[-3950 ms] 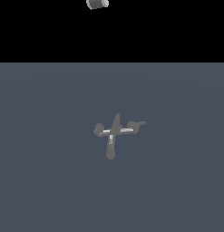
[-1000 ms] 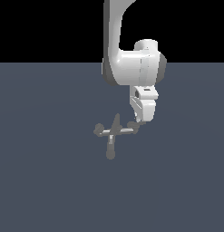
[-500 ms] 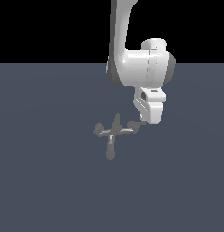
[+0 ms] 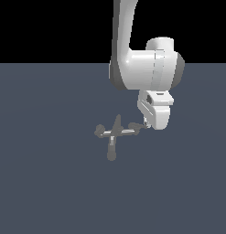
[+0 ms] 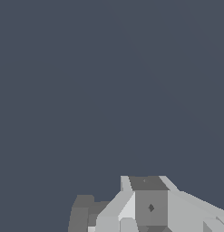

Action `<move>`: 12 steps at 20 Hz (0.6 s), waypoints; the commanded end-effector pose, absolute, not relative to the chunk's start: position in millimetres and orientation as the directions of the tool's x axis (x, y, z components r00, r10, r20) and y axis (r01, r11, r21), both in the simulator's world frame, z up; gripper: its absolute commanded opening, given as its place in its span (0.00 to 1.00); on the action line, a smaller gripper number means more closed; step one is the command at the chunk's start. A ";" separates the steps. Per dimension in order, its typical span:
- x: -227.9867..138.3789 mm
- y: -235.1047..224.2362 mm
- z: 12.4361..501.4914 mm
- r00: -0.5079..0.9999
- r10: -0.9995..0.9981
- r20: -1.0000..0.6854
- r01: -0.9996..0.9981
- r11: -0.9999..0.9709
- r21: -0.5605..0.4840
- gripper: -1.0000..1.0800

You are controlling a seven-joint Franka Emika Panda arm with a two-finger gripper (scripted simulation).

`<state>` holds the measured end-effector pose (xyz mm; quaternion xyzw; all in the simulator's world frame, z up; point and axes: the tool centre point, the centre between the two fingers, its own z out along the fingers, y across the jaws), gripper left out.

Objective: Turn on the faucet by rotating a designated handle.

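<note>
Dark grey floor fills both views, black beyond its far edge. We find the gripper low at the handle; its fingers are hidden, so we cannot tell whether they are parted or closed. We place the faucet near the floor's middle, spout toward the near edge. We advise pushing on the lever's outer end, sweeping steadily about the handle's axis.

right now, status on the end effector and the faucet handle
End effector low at the handle, on the exterior view's right end of the faucet; contact unclear. Open or shut: cannot tell. Nothing seen in the way.
</note>
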<state>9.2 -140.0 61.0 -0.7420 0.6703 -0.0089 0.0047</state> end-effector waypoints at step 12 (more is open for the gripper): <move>-25.2 -117.5 60.4 0.102 -0.995 0.001 -0.995 -0.102 -0.003 0.00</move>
